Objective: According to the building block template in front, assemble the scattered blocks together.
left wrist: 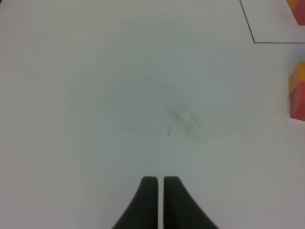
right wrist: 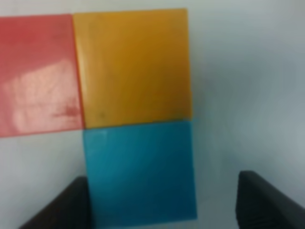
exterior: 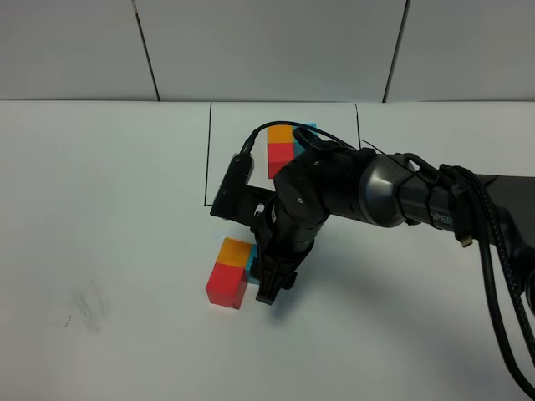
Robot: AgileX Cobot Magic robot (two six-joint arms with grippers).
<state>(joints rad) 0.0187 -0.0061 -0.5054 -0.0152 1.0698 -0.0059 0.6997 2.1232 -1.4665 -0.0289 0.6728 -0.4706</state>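
The scattered blocks lie together in an L: red cube [exterior: 226,285], orange cube [exterior: 235,251] and cyan-blue cube [exterior: 250,266], the last mostly hidden by my right gripper [exterior: 267,291]. In the right wrist view the red [right wrist: 38,71], orange [right wrist: 133,67] and cyan-blue [right wrist: 140,171] cubes touch. My right gripper [right wrist: 162,205] is open. One finger stands beside the cyan-blue cube; the other is well apart from it. The building block template [exterior: 280,149] sits in its black frame [exterior: 206,159], partly hidden by the arm. My left gripper [left wrist: 157,200] is shut and empty over bare table.
The right arm [exterior: 393,196] reaches across from the right over the frame's lower part. A faint smudge [exterior: 88,307] marks the white table at front left. The left wrist view shows the frame's corner [left wrist: 254,42] and the orange and red cubes [left wrist: 298,90] at its edge.
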